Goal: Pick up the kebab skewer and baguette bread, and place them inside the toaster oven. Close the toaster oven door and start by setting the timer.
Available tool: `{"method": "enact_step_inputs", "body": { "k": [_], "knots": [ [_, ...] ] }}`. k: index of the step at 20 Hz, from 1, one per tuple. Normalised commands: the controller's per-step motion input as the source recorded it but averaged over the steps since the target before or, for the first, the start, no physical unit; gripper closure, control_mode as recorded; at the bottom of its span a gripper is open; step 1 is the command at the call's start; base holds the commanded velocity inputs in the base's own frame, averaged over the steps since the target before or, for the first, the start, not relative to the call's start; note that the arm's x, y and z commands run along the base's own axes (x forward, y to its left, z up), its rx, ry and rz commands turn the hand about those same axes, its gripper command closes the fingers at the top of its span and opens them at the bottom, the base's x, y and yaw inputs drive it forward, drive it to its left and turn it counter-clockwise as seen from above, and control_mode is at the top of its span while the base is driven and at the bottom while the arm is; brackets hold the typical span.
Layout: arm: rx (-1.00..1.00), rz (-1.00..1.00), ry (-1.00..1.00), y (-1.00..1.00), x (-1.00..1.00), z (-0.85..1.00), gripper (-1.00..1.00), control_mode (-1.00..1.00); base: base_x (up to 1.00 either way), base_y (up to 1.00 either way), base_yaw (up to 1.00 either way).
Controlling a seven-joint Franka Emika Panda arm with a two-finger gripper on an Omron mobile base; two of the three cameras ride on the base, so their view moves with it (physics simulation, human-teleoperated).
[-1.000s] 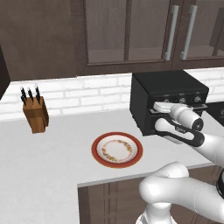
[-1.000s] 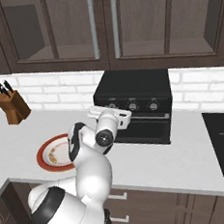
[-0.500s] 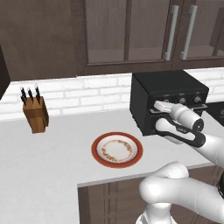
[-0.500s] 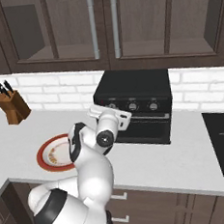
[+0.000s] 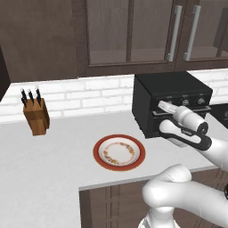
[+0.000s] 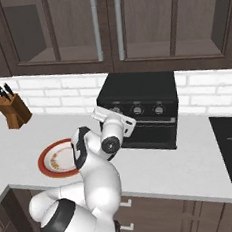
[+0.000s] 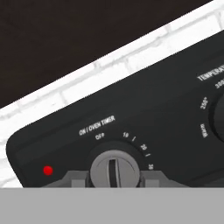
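In the hand view the tool [image 7: 115,177] sits right at the timer knob [image 7: 115,169] of the toaster oven [image 7: 144,118]; its two grey fingertips [image 7: 75,179] flank the round silver knob on either side, closed on it. The knob's ridge stands roughly upright in this tilted view, under the words "ON / OVEN TIMER", with a red light [image 7: 48,170] lit to its left and part of a temperature dial [image 7: 218,114] at the right edge.

From the base views, a red-rimmed plate [image 5: 119,153] lies on the white desk [image 5: 49,169] in front of the robot, with neither the skewer nor the bread on it. Beyond it the black toaster oven stands with its toaster oven door [image 6: 152,132] shut; whatever lies inside cannot be made out. The arm's hand reaches to the leftmost knob in the row above the door. Farther left, near the white brick wall [image 5: 89,95], a wooden knife block [image 5: 37,116] stands. Dark cabinets [image 6: 104,28] hang above.
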Motion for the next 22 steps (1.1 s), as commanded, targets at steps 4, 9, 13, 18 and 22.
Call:
{"method": "enact_step_inputs", "body": {
  "k": [4, 9, 13, 18, 22],
  "knots": [
    [0.14, 0.00, -0.03, 0.00, 0.00, 0.00, 1.00, -1.00, 0.00, 0.00, 0.00],
    [0.14, 0.00, -0.05, 0.00, 0.00, 0.00, 1.00, -1.00, 0.00, 0.00, 0.00],
    [0.17, 0.00, -0.07, 0.00, 0.00, 0.00, 1.00, -1.00, 0.00, 0.00, 0.00],
    [0.18, 0.00, -0.10, 0.00, 0.00, -0.01, 1.00, -1.00, 0.00, 0.00, 0.00],
    [0.17, 0.00, -0.08, 0.01, 0.00, -0.03, 1.00, -1.00, 0.00, 0.00, 0.00]
  ]
}}
